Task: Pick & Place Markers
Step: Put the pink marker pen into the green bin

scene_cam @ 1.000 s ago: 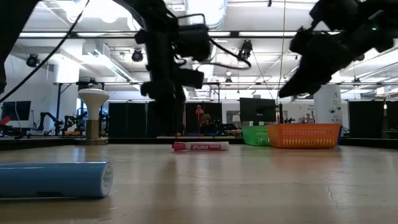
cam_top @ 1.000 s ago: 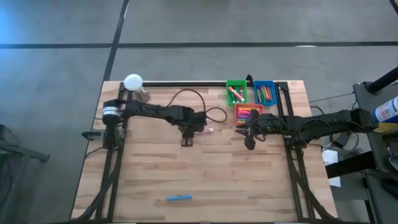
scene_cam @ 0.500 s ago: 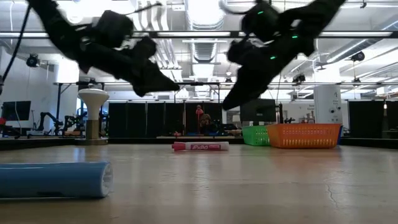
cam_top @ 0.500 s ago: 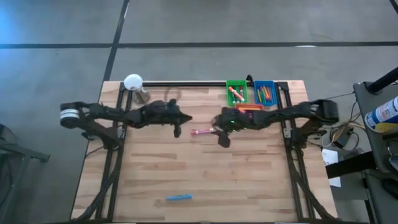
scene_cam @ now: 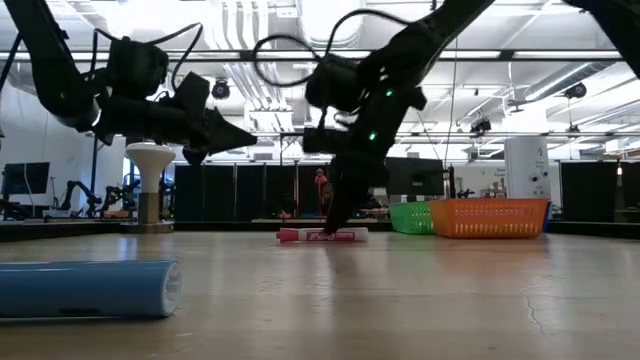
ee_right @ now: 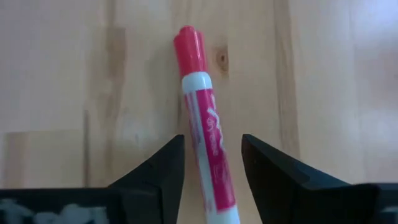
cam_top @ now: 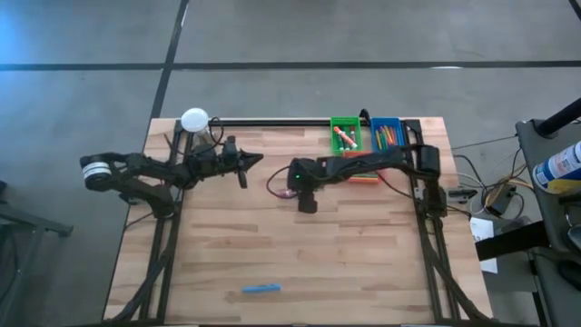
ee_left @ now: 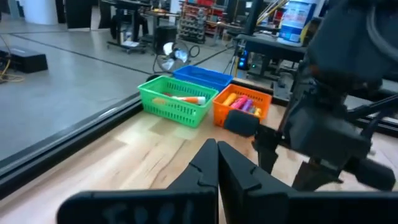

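Observation:
A pink marker lies flat on the wooden table near its middle, pink cap pointing away from my right wrist. My right gripper slants down over it, open, one finger on each side of the barrel. My left gripper hangs level above the table's left half, shut and empty, pointing toward the right arm. A blue marker lies on its side near the front edge. More markers fill the bins.
A green bin and a blue bin stand at the far right, with an orange bin in front of them, partly under my right arm. A white-topped knob stands at the far left corner. Bare wood lies between the markers.
My left gripper has drawn back from above the pink marker toward the table's left edge, tipped up from pointing down to level, and shut. My right gripper has swung from beside the bins toward the left and sunk over the pink marker. The marker has stayed where it was.

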